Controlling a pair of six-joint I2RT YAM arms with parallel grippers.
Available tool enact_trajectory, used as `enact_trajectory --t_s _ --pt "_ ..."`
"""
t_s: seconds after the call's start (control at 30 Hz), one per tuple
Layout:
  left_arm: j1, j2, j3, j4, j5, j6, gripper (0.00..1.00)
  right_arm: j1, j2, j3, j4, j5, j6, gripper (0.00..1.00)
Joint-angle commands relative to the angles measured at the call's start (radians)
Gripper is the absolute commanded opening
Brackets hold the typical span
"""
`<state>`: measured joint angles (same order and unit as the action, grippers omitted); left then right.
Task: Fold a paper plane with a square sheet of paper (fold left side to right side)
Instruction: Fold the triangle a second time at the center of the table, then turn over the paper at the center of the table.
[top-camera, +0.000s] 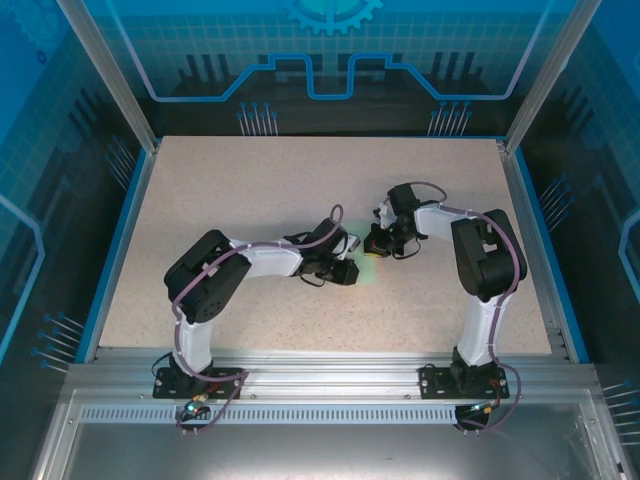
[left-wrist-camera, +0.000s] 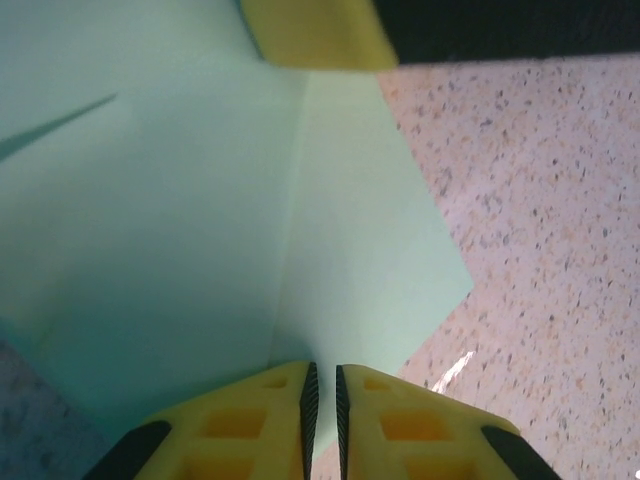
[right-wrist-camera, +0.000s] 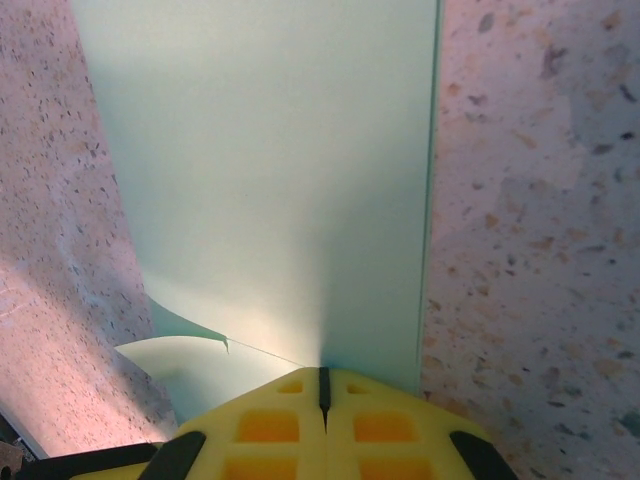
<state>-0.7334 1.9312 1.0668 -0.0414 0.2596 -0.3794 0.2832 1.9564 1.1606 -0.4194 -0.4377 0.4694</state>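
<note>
Over the green paper, your left fingers leave a narrow slit; your right fingers are closed, tips touching the paper on the bench.

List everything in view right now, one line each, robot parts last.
pale mint-green paper sheet: one, pale green, creased, on the table between the two grippers
speckled beige tabletop: one, beige with dark flecks, under the sheet and arms
translucent enclosure panels: several, blue with printed lines, at the back and both sides of the table
aluminium frame rail: one, silver, near edge, carrying both arm bases
left arm: one, black and white, reaching toward centre
right arm: one, black and white, reaching toward centre
left gripper: one, yellow fingers with black pads, slightly open over the sheet
right gripper: one, yellow, shut, tips at the sheet
</note>
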Motion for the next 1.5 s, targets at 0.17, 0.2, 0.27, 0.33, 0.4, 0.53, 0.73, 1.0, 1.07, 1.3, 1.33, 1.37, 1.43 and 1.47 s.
enact_trajectory --t_s 0.17,0.2,0.27,0.33,0.4,0.53,0.73,1.0,1.07,1.3,1.33,1.37,1.43,1.47 --pt "0.007 -0.097 -0.214 0.001 0.026 -0.083 0.18 0.001 0.044 0.01 -0.03 0.064 -0.015 0.04" --pt "0.008 -0.105 -0.227 0.006 0.025 -0.089 0.18 0.001 0.045 0.01 -0.029 0.061 -0.016 0.04" --pt "0.008 -0.131 -0.248 0.007 0.02 -0.09 0.18 0.001 0.04 0.01 -0.026 0.052 -0.016 0.04" --pt "0.007 -0.16 -0.256 -0.003 0.016 -0.086 0.19 0.003 0.03 0.013 -0.019 0.04 -0.016 0.04" --pt "0.009 -0.2 -0.252 -0.025 0.008 -0.078 0.2 0.002 0.016 0.021 -0.022 0.033 -0.017 0.05" --pt "0.026 -0.285 -0.239 -0.07 -0.015 -0.067 0.25 0.001 -0.046 0.05 -0.044 0.035 -0.038 0.12" --pt "0.074 -0.335 -0.2 -0.087 -0.019 -0.064 0.43 -0.013 -0.157 0.074 -0.086 0.058 -0.068 0.34" --pt "0.108 -0.209 -0.044 -0.077 0.025 -0.046 0.54 -0.045 -0.271 -0.038 -0.071 0.042 -0.091 0.59" --pt "0.108 -0.159 0.002 -0.078 0.065 -0.032 0.54 -0.047 -0.291 -0.08 -0.055 0.034 -0.09 0.6" --pt "0.11 -0.034 0.103 -0.129 0.013 0.0 0.52 -0.046 -0.301 -0.173 0.002 -0.034 -0.067 0.59" --pt "0.114 -0.021 0.115 -0.143 -0.017 -0.003 0.51 -0.045 -0.298 -0.183 0.017 -0.047 -0.058 0.59" --pt "0.119 -0.01 0.121 -0.148 -0.033 -0.008 0.49 -0.042 -0.292 -0.19 0.027 -0.06 -0.052 0.59" --pt "0.13 0.005 0.128 -0.145 -0.043 -0.023 0.46 -0.033 -0.279 -0.193 0.037 -0.066 -0.038 0.59" --pt "0.134 0.01 0.13 -0.142 -0.042 -0.026 0.45 -0.029 -0.27 -0.191 0.044 -0.07 -0.03 0.59"
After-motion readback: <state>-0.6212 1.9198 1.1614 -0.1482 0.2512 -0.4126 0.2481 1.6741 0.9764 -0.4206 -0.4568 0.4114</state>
